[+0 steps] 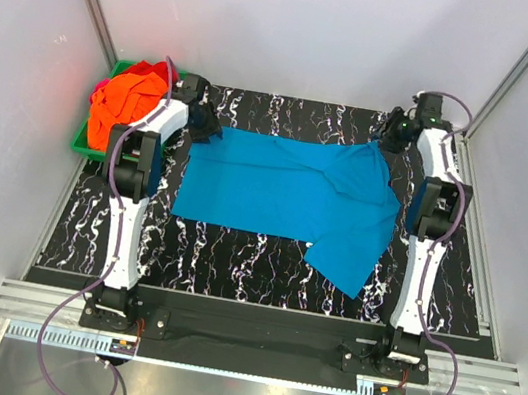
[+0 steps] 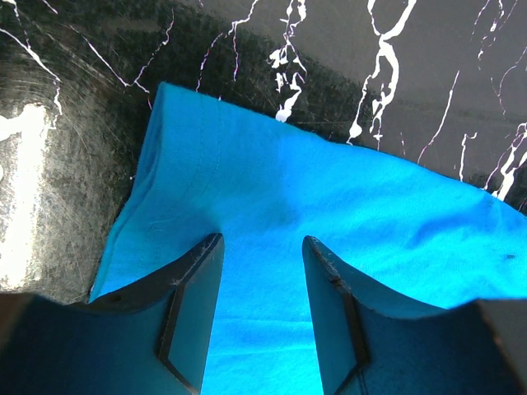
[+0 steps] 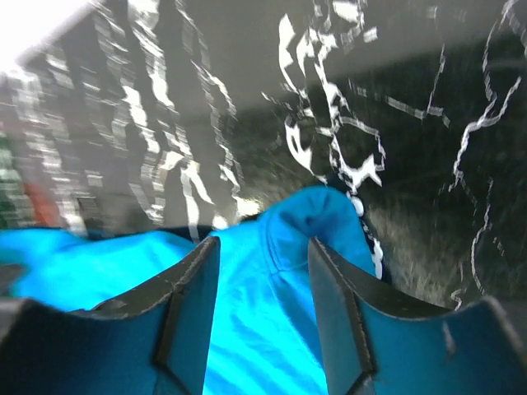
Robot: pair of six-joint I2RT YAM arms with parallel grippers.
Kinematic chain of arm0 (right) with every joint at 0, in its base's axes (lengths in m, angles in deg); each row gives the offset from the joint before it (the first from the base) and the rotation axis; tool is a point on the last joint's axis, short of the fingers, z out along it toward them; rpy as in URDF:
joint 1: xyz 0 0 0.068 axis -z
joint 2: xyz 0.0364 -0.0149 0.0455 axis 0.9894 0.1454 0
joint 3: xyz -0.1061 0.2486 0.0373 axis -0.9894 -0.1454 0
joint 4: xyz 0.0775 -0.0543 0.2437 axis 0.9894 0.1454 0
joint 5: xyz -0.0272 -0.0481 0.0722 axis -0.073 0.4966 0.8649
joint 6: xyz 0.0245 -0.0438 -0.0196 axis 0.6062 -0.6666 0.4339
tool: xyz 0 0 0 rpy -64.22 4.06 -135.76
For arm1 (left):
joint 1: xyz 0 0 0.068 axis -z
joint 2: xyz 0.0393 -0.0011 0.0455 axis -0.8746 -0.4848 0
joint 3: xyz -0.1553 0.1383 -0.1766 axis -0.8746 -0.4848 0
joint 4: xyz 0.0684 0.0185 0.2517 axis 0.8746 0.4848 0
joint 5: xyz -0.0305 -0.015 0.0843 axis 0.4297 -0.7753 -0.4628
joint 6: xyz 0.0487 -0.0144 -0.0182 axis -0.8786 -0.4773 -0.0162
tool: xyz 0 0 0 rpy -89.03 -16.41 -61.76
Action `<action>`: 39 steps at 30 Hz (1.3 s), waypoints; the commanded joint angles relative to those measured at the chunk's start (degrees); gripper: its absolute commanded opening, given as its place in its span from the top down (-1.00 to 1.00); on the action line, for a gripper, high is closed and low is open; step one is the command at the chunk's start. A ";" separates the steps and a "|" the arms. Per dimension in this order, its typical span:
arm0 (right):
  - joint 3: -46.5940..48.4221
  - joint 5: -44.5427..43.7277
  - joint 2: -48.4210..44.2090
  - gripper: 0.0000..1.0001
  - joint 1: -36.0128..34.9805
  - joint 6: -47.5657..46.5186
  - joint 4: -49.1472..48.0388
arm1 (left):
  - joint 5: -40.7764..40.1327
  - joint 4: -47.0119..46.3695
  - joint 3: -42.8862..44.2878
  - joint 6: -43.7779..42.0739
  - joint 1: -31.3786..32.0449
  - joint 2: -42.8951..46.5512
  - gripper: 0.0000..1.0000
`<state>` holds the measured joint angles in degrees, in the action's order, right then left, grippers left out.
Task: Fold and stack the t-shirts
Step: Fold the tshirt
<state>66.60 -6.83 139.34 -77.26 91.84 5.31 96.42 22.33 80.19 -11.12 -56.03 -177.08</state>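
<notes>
Turquoise t-shirt (image 1: 276,184) lies spread across the far half of the black marbled surface (image 1: 234,253), its far edge pulled straight between the two arms. One flap droops toward the near right corner.

From above, the left pincer (image 1: 201,118) sits on the shirt's far-left corner and the right pincer (image 1: 393,138) on its far-right corner, where the cloth rises in a small peak. That view is too distant to show the fingers clearly. It shows the green bin (image 1: 79,141) at the far-left corner of the surface, heaped with orange t-shirts (image 1: 123,103) and a red t-shirt (image 1: 149,68).

Up close, the left wrist camera shows the left pincer (image 2: 263,243) part open over the blue cloth (image 2: 329,197), which fills the wide gap between its fingers (image 2: 198,288), the hem lying just beyond.

The right wrist picture is smeared, yet the right pincer (image 3: 263,243) is plainly half open around a bunched hump of the shirt (image 3: 317,210).
</notes>
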 commanded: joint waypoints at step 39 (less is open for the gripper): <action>2.40 -35.04 -1.65 0.26 -12.29 -29.46 0.07 | 1.15 5.08 0.97 -0.52 0.04 -3.52 -0.01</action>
<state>68.11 -42.52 139.41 -88.51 65.13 7.74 96.96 23.54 81.04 -11.12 -56.03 -177.43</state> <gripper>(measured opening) 0.345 0.503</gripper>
